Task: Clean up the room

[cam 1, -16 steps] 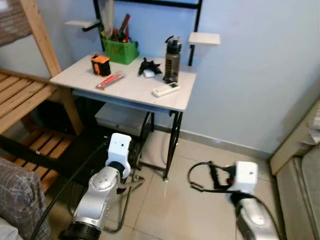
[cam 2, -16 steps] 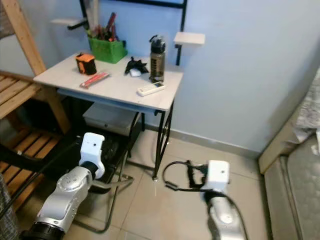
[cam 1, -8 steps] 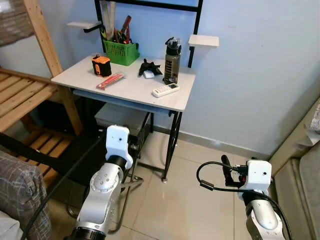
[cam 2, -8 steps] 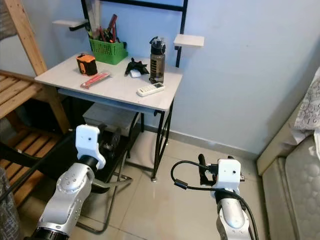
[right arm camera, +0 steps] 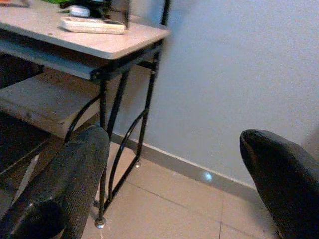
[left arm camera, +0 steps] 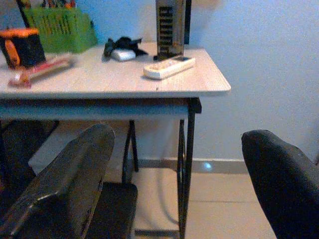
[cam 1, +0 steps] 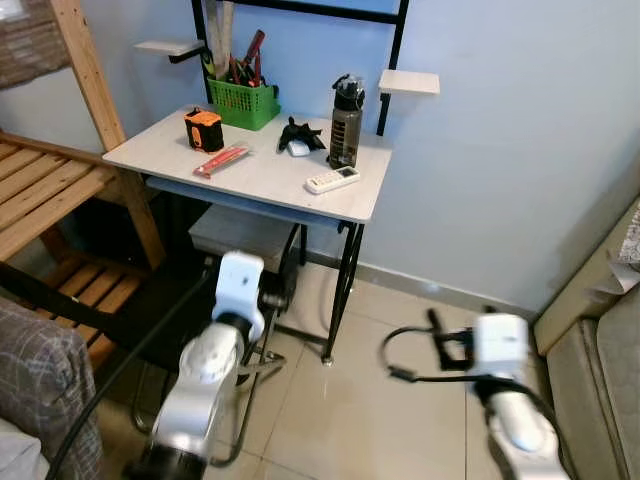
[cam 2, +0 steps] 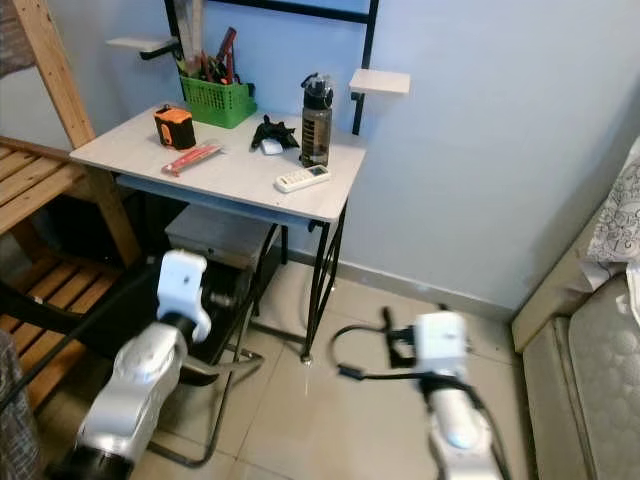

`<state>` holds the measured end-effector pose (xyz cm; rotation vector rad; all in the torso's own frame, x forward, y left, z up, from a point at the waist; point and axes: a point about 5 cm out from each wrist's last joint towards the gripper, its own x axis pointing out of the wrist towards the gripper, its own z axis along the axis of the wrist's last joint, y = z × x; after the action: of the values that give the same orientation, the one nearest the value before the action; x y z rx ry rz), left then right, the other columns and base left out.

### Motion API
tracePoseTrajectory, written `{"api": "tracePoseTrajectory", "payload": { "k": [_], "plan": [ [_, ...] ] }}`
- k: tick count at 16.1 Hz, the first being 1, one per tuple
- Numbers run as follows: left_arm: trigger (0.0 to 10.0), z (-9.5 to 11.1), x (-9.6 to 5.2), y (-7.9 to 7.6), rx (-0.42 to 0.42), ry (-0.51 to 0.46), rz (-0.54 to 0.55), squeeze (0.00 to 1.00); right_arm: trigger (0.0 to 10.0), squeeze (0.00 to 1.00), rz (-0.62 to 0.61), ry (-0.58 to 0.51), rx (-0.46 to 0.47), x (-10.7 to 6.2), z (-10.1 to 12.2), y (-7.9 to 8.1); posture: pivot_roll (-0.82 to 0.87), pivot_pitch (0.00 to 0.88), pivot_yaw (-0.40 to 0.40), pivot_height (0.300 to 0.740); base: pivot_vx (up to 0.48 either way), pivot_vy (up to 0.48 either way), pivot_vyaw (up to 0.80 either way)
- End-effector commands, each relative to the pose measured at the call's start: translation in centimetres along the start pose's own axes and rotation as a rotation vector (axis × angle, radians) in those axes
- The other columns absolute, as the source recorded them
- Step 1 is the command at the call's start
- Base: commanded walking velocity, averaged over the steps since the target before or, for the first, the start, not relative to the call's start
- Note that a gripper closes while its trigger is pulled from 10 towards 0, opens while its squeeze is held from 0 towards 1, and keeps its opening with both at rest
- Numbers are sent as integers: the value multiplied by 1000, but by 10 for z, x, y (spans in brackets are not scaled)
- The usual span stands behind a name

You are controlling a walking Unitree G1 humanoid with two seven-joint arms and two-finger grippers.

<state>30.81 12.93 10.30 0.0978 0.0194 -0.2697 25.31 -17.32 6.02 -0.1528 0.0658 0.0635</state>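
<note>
Since half a second ago our right gripper (right arm camera: 172,184) has risen, both grippers spread empty, left gripper (left arm camera: 177,184) nearer the remote (cam 1: 331,180) lying upper-centre, long axis slanting up-right.

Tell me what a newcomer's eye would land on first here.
The small white desk against the blue wall draws the eye, cluttered with a green basket of tools at the back, an orange-and-black gadget, a dark bottle and a white remote near the front edge. In front of it, both silver arms are held up over the tiled floor, the left gripper and right gripper open and empty.
</note>
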Motion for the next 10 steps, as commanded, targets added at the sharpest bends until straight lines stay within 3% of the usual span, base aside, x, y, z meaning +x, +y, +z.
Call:
{"api": "tracePoseTrajectory", "payload": {
  "k": [1, 2, 3, 4, 5, 7, 8, 10],
  "plan": [
    [10000, 5, 6, -8, 12, -13, -27, 0, 10000, 0, -8, 7, -23, 2, 1, -3, 146, 0, -35, 740, 0, -480, -769],
    [10000, 6, 10, -11, -49, -13, -45, 0, 10000, 0, -29, 28, 9, 5, 0, -6, 142, 0, -31, 740, 0, -311, -775],
    [10000, 5, 15, -5, 15, -6, 1, 0, 10000, 0, -65, 53, 91, 5, -5, -13, 139, 0, -32, 740, 0, 0, -781],
    [10000, 6, 17, 7, -41, -3, 16, 0, 10000, 0, -104, 73, 91, 2, -8, -20, 140, 0, -34, 740, 0, 0, -788],
    [10000, 8, 17, 12, -17, -9, 21, 0, 10000, 0, -137, 87, 95, 0, -11, -26, 146, 0, -34, 740, 0, 0, -788],
    [10000, 6, 14, 5, -46, -9, -44, 0, 10000, 0, -145, 100, 85, -1, -15, -27, 153, 0, -39, 740, 0, 0, -781],
    [10000, 6, 14, 3, -110, -22, -55, 0, 10000, 0, -137, 101, 87, -1, -15, -24, 157, 0, -41, 740, 0, 480, -781],
    [10000, 3, 13, 3, -35, -7, -70, 0, 10000, 0, -136, 119, 120, -1, -18, -24, 159, 0, -42, 740, 0, 480, -756]
  ]
}}
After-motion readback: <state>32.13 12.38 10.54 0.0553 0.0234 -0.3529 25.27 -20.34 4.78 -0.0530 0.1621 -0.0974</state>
